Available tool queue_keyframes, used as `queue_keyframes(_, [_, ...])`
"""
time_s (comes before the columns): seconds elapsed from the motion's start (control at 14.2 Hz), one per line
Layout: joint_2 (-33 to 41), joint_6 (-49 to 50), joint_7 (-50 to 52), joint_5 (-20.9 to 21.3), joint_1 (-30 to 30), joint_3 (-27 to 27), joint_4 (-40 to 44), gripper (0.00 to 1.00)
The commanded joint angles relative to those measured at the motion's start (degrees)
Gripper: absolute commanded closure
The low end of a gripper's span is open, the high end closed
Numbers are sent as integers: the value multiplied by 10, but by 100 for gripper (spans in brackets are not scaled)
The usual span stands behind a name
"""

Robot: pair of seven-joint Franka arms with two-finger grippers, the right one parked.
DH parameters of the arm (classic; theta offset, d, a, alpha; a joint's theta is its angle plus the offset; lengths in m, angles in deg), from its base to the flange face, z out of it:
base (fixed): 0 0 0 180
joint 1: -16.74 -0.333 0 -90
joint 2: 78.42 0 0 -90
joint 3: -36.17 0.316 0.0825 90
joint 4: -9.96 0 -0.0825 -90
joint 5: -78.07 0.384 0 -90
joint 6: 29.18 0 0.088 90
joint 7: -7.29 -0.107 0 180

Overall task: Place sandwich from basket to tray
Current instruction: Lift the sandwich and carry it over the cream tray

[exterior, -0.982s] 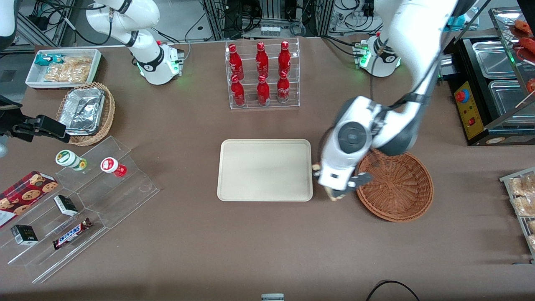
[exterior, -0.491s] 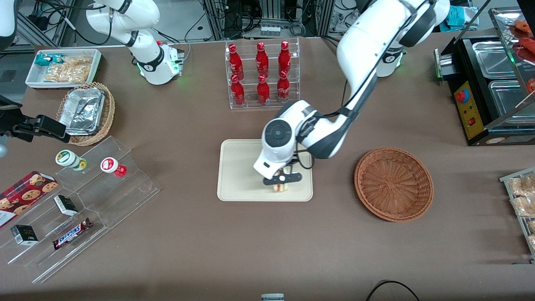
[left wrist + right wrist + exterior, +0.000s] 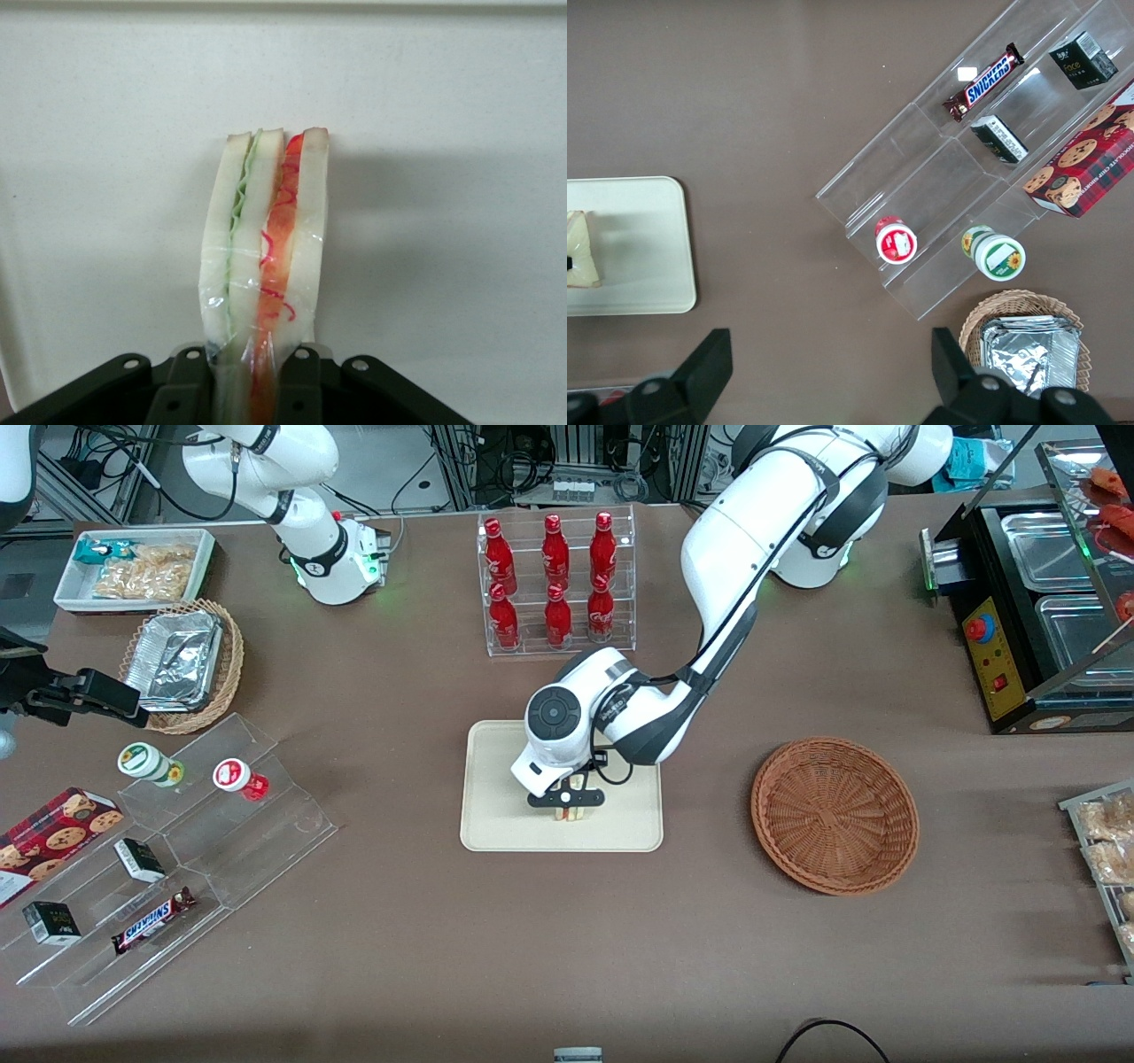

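My gripper (image 3: 567, 801) is clamped on the sandwich (image 3: 266, 266), holding it on edge over the tray (image 3: 496, 779), nearer the tray's middle than its front rim. The basket (image 3: 834, 815) sits well apart, to one side of the tray.
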Motion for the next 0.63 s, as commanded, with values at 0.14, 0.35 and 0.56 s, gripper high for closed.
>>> queue_keyframes(0.14, [4, 10, -5, 7, 6, 6, 23, 1])
queue_keyframes(0.35, [52, 24, -4, 4, -4, 8, 16, 0])
queue_keyframes(0.56, [145, 88, -18, 2, -57, 9, -21, 1])
